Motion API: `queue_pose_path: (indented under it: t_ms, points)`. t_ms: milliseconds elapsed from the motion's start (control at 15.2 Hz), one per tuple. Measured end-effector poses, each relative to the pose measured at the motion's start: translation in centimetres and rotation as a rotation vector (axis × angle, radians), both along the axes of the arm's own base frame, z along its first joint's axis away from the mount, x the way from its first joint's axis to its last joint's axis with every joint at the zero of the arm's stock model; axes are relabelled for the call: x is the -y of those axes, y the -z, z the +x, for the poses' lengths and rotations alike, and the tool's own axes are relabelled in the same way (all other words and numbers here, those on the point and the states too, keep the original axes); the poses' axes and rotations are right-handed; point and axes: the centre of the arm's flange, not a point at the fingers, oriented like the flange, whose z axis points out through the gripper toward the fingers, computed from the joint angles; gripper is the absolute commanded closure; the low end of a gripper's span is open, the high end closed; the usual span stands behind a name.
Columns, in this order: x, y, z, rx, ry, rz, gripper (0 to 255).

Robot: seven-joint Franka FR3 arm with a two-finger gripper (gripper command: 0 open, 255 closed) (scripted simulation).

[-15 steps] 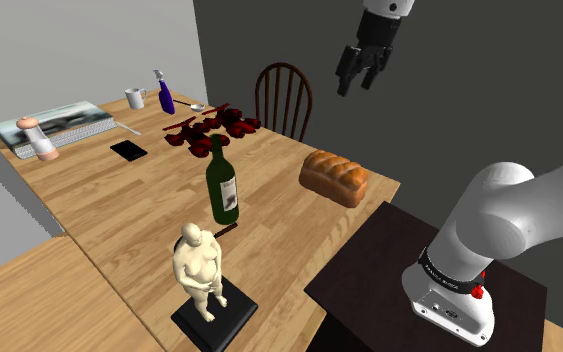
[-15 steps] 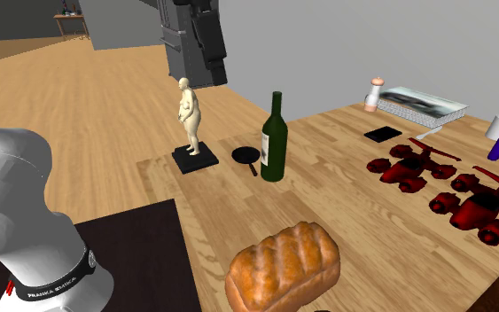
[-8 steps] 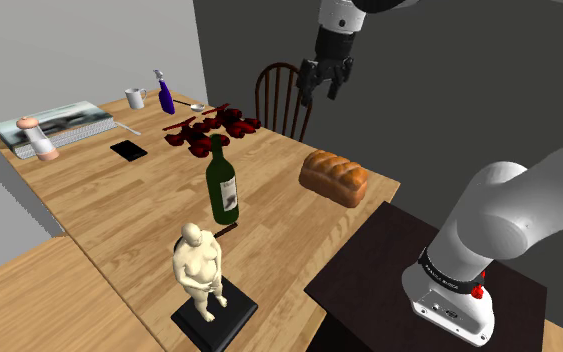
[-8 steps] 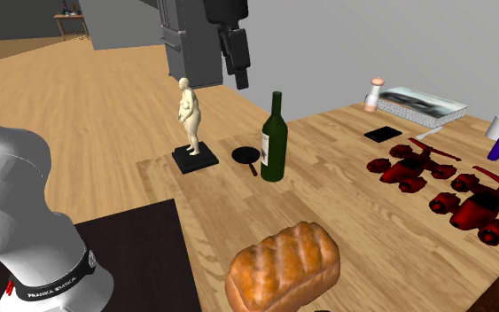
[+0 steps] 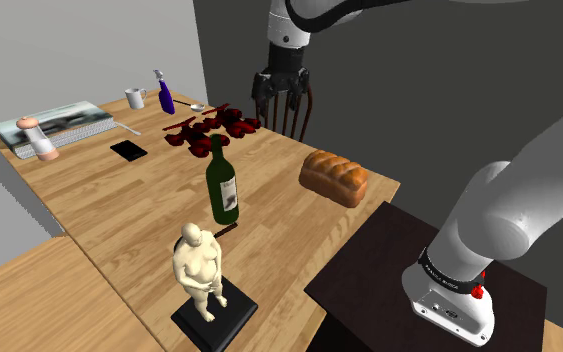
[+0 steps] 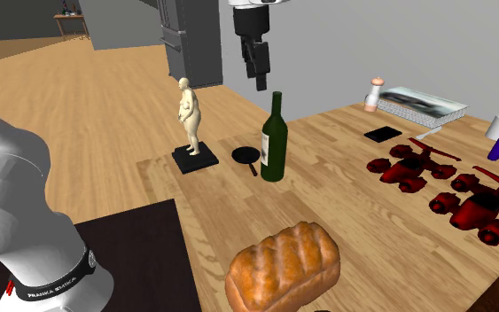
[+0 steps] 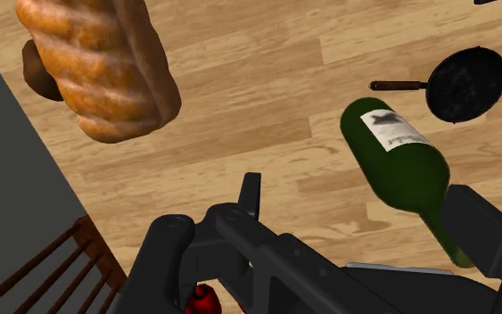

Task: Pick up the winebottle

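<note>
A dark green wine bottle (image 5: 223,186) with a pale label stands upright near the middle of the wooden table (image 5: 109,205). My black gripper (image 5: 279,110) hangs open and empty in the air, well above the table and beyond the bottle, in front of the chair back. In the second exterior view the gripper (image 6: 259,78) hovers just above and to the left of the bottle (image 6: 274,142) top, apart from it. In the wrist view the bottle (image 7: 407,169) lies close to one finger (image 7: 488,230), outside the gap.
A bread loaf (image 5: 334,177) lies near the stand. A small black pan (image 6: 246,157) and a pale figurine (image 5: 201,268) on a black base sit beside the bottle. Red toy helicopters (image 5: 212,124), a phone (image 5: 127,150), a shaker (image 5: 39,139), a mug (image 5: 135,98) and a wooden chair (image 5: 287,82) stand farther off.
The arm has swung toward the shoulder view's left and come lower, bringing the gripper from above the bread toward the bottle. The fingers stay open. Nothing on the table moved.
</note>
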Motion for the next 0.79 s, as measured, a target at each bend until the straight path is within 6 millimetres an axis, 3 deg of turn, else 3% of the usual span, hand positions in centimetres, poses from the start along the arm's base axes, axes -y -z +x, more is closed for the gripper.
queue_pose_path:
  t_ms: [792]
  points:
    - [-9.8,5.8,11.2,-0.043,0.031,0.012,0]
